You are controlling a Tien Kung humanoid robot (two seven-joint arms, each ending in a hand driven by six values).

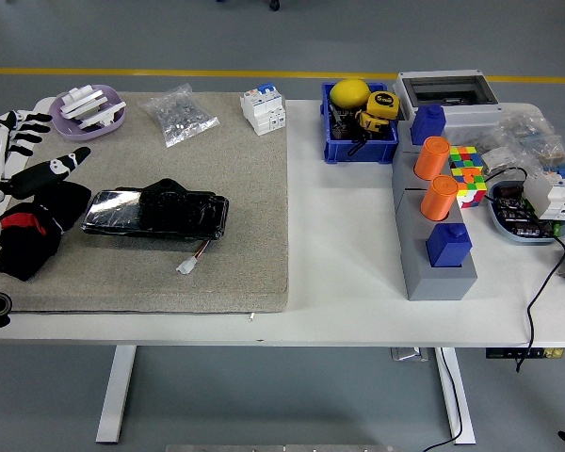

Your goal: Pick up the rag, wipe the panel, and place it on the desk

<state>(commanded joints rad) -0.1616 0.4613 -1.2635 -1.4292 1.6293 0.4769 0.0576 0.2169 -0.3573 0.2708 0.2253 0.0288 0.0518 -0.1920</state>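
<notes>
1. From my remote station, I see the left hand (24,155) hovering at the table's nine o'clock edge, its white-and-black fingers (61,165) spread wide and gripping nothing.

2. The rag (33,231), a crumpled black cloth with a red patch, lies on the grey mat (198,188) just below that hand, toward six o'clock from it, and touches the left end of the panel (155,214). I cannot tell whether the thumb brushes the cloth; the other fingers are apart from it.

3. The panel, a glossy black slab with a small white plug on a wire at its five o'clock corner, lies flat on the mat at three o'clock from the rag.

4. I judge the work to stand at one end of the job: the cloth rests on the desk and the hand is empty, so this is either the approach before the pick or the release after the placing. These frames alone do not settle which.

5. If the pick is ahead, my next move calls for lowering the open hand onto the cloth's bunched middle and closing the fingers around it without nudging the panel beside it.

6. The right arm is out of view.
</notes>
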